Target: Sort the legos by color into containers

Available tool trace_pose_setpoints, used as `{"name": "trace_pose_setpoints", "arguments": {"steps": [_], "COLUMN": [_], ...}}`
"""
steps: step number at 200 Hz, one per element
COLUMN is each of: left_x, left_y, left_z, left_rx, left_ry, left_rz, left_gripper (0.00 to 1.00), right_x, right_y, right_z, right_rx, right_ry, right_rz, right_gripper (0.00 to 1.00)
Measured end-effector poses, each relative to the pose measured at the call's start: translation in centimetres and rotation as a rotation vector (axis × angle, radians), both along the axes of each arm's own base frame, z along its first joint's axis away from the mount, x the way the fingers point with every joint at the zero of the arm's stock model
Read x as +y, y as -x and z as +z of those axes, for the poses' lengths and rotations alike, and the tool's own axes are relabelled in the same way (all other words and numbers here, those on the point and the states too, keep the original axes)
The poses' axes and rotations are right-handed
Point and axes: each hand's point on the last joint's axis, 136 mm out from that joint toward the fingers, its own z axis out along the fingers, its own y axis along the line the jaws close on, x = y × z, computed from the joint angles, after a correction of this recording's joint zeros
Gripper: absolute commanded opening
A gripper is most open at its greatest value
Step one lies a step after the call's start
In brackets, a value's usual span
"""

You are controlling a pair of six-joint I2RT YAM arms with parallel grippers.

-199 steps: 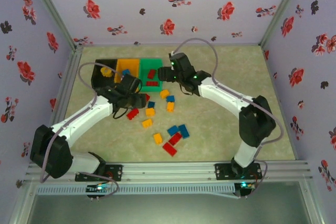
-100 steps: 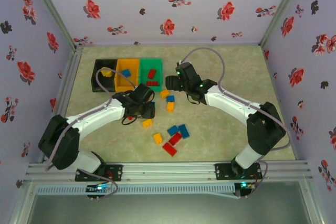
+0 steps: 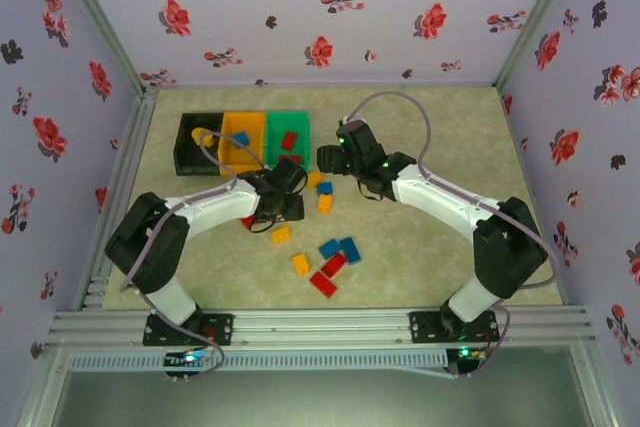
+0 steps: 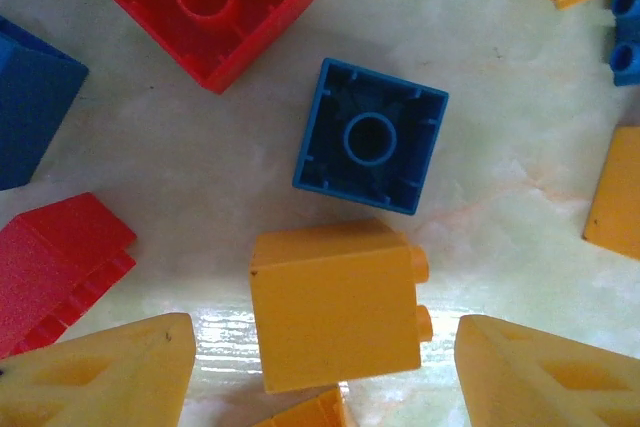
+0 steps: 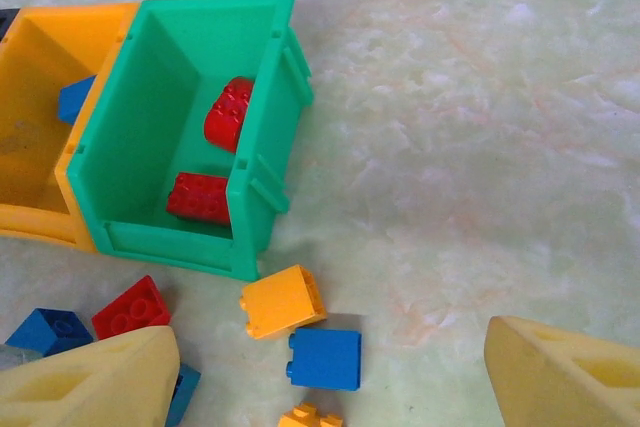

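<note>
Got left pincer (image 4: 325,347) released, straddling a yellow-orange brick (image 4: 335,312) on the desk (image 4: 200,147), no contact. Right pincer (image 5: 332,347) also released, empty, near green bin (image 5: 280,97) holding two red bricks (image 5: 228,112).

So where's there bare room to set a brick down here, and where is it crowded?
The table is bare right of the green bin and beyond the right arm. Also free: the near strip by the arm bases. Crowded: loose bricks spread from that bin toward the centre.

Three bins (image 5: 262,162), two arms (image 3: 440,197), roughly eighteen bricks (image 3: 322,284).
</note>
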Motion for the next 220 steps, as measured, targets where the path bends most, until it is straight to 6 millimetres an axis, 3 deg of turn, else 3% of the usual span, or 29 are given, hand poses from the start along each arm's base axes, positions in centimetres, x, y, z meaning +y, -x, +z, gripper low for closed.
{"name": "trace_pose_setpoints", "arguments": {"steps": [110, 142, 191, 220], "left_x": [-0.5, -0.5, -0.2, 0.3], "left_y": [-0.8, -0.8, -0.7, -0.5], "left_z": [-1.5, -1.5, -0.8, 1.6], "left_rx": [0.021, 0.021, 0.022, -0.007], "left_ry": [-0.023, -0.025, -0.048, -0.047], "left_rz": [0.017, 0.016, 0.004, -0.017], "left_gripper": [0.54, 0.41, 0.31, 0.28], "right_x": [-0.3, -0.4, -0.5, -0.5], "right_y": [0.2, 0.2, 0.2, 0.2], "right_z": [-0.5, -0.4, 0.0, 0.0], "right_rx": [0.009, 0.006, -0.004, -0.004], "right_ry": [0.011, 0.012, 0.009, 0.009], "right_rz": [-0.004, -0.007, -0.011, -0.011], "right_gripper": [0.81, 0.81, 0.80, 0.80]}}
